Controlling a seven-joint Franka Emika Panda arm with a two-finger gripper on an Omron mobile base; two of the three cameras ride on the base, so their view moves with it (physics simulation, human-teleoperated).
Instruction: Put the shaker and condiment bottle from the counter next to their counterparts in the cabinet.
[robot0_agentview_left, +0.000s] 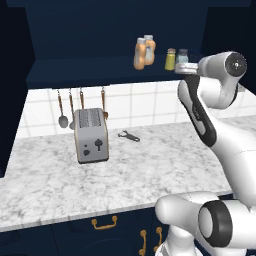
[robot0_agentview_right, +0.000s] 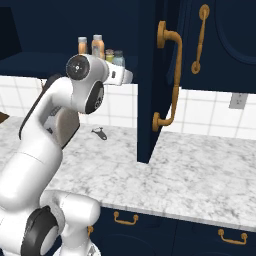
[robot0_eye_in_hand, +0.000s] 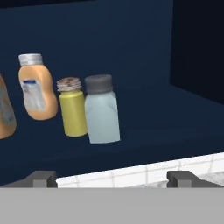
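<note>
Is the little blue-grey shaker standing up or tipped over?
Standing up. The shaker sits on the cabinet shelf, dark cap on top, beside the yellow-green shaker.

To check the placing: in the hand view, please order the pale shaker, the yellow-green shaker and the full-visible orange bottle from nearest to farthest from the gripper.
1. Pale shaker, middle of the shelf, nearest the gripper.
2. Yellow-green shaker, beside it on the left.
3. Orange bottle, further left and farthest.

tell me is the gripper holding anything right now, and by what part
Nothing is held. The gripper is open, its fingertips wide apart with nothing between them, in front of the pale teal shaker standing on the cabinet shelf.
</note>
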